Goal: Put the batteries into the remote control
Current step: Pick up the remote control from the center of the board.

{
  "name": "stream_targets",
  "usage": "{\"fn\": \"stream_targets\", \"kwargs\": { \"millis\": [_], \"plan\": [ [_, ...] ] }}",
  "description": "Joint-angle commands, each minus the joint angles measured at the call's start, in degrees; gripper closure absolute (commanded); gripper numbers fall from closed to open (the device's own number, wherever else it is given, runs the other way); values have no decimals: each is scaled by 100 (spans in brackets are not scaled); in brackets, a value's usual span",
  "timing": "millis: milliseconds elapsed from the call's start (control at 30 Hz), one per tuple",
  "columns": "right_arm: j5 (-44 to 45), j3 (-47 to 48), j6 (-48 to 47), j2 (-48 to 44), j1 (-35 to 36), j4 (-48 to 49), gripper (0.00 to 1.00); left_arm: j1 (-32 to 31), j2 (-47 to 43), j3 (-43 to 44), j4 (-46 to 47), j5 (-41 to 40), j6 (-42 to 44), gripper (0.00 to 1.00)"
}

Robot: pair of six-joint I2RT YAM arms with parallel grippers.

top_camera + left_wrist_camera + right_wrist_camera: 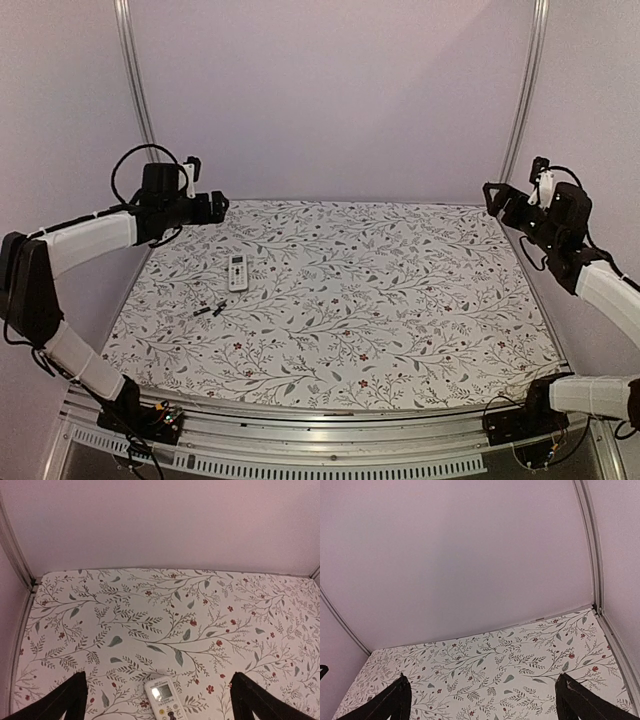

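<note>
Behind and at both sides: plain pale walls [330, 100], with a metal post [133, 80] in the far-left corner and another [527, 90] in the far-right corner.

Below: worktop [400, 300], covered edge to edge by a white cloth printed with grey twigs, leaves and small red flowers.

Left arm [85, 240]: rises in a white sleeve along the left edge and bends inward above the far-left corner. Right arm [610, 285]: does the same on the right side, well apart from everything on the cloth.

Left claw [215, 207]: hangs in the air above the far-left part of the worktop, aimed inward, spread wide, holding nothing. In the left wrist view, 2 dark fingers [65, 700] at the bottom corners, with bare cloth and the remote between them, touching neither.

Right claw [492, 197]: raised by the far-right edge, also spread wide and empty.

Remote control [238, 272]: lies flat on the left half of the cloth, face up, small display and buttons showing, long side pointing away from the arm bases.

Batteries [209, 309]: 2 tiny dark cells on the cloth, close together, just nearer the arm bases than the remote and slightly to its left, outside it. Too small to tell whether the 2 touch each other.
</note>
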Motion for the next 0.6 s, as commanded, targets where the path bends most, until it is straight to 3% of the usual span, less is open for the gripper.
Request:
{"fn": "stream_targets", "kwargs": {
  "millis": [0, 167, 500, 567],
  "plan": [
    [466, 582, -152, 396, 663, -1223, 1, -552, 726, 286, -1757, -101, -578, 0],
    [522, 639, -32, 585, 932, -1229, 1, -1075, 1646, 762, -1856, -814, -709, 0],
    [668, 544, -48, 695, 1206, -1158, 1, -1134, 3049, 1387, -2232, -1145, -1413, 1],
    [705, 519, -52, 708, 1210, -1116, 1, -1130, 3165, 1400, -2272, -1238, -1509, 5]
  ]
}}
